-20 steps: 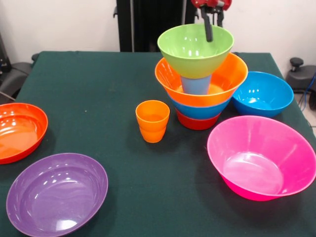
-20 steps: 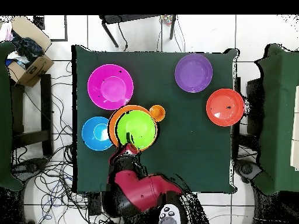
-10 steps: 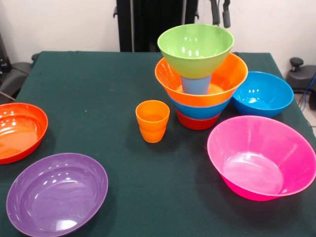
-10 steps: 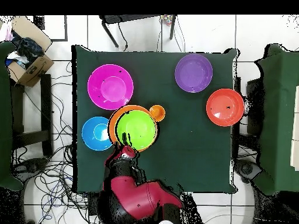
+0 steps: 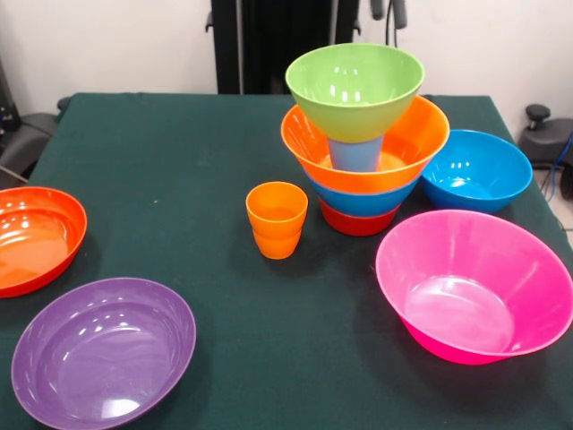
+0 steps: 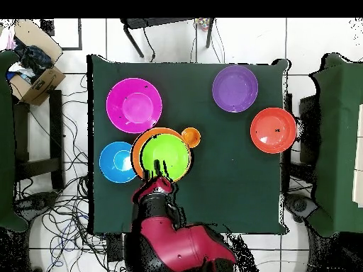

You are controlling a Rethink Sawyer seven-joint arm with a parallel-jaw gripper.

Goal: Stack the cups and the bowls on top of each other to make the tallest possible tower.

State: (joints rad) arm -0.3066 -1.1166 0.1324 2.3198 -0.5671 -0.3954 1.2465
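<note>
From the front, only two dark fingertips of the gripper [image 5: 387, 9] are seen at the top edge, parted and empty, above the tower [image 5: 363, 134]; from overhead the red arm [image 6: 174, 237] is shown. The tower (green bowl [image 5: 354, 88] on a blue cup [image 5: 354, 154] in three nested bowls) is stood on a dark green table [image 5: 161, 170]; white walls behind; a cardboard box [image 6: 32, 60] on tiled floor. Four loose bowls and one orange cup [image 5: 277, 219] are counted.

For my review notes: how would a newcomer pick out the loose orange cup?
Find the tower of stacked bowls, topped by a lime green bowl. The orange cup stands upright on the green cloth just beside it, towards the purple bowl. It is far smaller than any bowl.
</note>
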